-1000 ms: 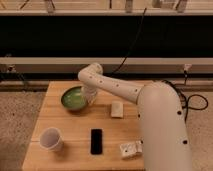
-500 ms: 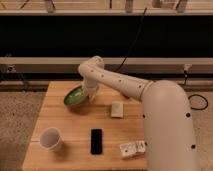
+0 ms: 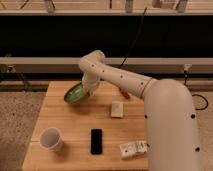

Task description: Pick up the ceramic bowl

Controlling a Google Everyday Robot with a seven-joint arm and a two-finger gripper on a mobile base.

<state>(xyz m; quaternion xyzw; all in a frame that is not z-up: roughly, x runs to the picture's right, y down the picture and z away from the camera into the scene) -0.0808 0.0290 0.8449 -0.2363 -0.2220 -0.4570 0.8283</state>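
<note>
The green ceramic bowl [image 3: 75,93] hangs tilted above the far left part of the wooden table [image 3: 75,125], its inside facing the camera. My gripper [image 3: 88,90] is at the bowl's right rim and is shut on it, holding it clear of the tabletop. My white arm [image 3: 125,80] reaches in from the right. The white cup [image 3: 51,139] stands upright at the front left of the table.
A black phone [image 3: 96,141] lies at the front middle. A small pale block [image 3: 117,109] lies right of centre. A white packet [image 3: 133,148] lies at the front right. An orange-red object [image 3: 124,93] shows behind my arm. A dark wall with rails runs behind the table.
The bowl has gone from resting flat on the table to tilted and lifted. My gripper has risen with it and moved slightly up and back.
</note>
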